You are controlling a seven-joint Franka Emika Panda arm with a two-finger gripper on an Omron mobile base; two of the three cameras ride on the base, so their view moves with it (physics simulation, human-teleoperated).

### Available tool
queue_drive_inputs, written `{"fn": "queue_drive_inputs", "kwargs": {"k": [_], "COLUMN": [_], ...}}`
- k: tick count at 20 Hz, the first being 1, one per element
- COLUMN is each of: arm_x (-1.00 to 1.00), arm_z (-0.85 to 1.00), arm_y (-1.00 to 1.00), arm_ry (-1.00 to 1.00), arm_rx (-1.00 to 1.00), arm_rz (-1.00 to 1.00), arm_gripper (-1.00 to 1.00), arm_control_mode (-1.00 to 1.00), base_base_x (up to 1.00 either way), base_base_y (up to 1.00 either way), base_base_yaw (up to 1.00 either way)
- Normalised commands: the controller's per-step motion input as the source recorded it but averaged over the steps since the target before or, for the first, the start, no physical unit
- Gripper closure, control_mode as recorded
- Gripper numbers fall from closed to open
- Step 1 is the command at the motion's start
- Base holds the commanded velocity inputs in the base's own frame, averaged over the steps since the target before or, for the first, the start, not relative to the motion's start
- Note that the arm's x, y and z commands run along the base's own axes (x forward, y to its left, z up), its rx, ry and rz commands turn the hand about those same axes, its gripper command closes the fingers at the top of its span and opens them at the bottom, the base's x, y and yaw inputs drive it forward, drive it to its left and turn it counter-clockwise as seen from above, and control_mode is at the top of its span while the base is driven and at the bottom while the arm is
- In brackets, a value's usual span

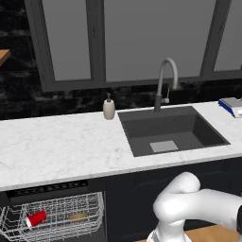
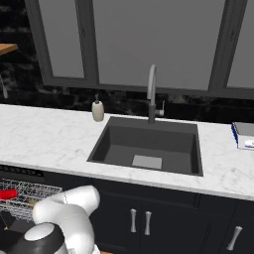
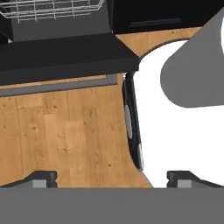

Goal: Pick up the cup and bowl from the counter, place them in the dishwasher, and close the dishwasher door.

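Observation:
The red cup (image 1: 36, 218) lies on its side in the white wire rack (image 1: 90, 208), pulled out of the dishwasher (image 1: 47, 188) under the counter (image 1: 61, 146). The tan bowl (image 1: 78, 217) rests in the same rack, to the right of the cup. A sliver of the cup (image 2: 7, 194) shows at the left edge of the right base view. In the hand view the dishwasher door (image 3: 65, 54) hangs open and flat, its silver bar handle (image 3: 61, 85) along the near edge. My gripper (image 3: 111, 181) is open above the wooden floor, a short way from the handle, with nothing between its fingers.
A dark sink (image 1: 172, 130) with a grey faucet (image 1: 165, 80) is set into the counter. A beige soap bottle (image 1: 109, 108) stands at its back left. A blue and white object (image 1: 231, 106) lies at the counter's far right. Dark cabinets (image 2: 149, 218) run below the sink.

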Motion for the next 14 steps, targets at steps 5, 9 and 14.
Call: {"fn": "queue_drive_inputs", "kwargs": {"k": [5, 9, 14], "arm_x": [-0.42, -0.26, -0.25], "arm_z": [-0.08, -0.07, -0.28], "arm_y": [0.17, 0.32, 0.49], "arm_ry": [0.0, -0.01, -0.06], "arm_rx": [0.01, 0.0, -0.06], "arm_rz": [-0.03, 0.0, 0.0], "arm_gripper": [-1.0, -1.0, -1.0], "arm_control_mode": [-1.0, -1.0, -1.0], "base_base_x": [0.0, 0.0, 0.0], "base_base_y": [0.0, 0.0, 0.0], "base_base_yaw": [0.0, 0.0, 0.0]}}
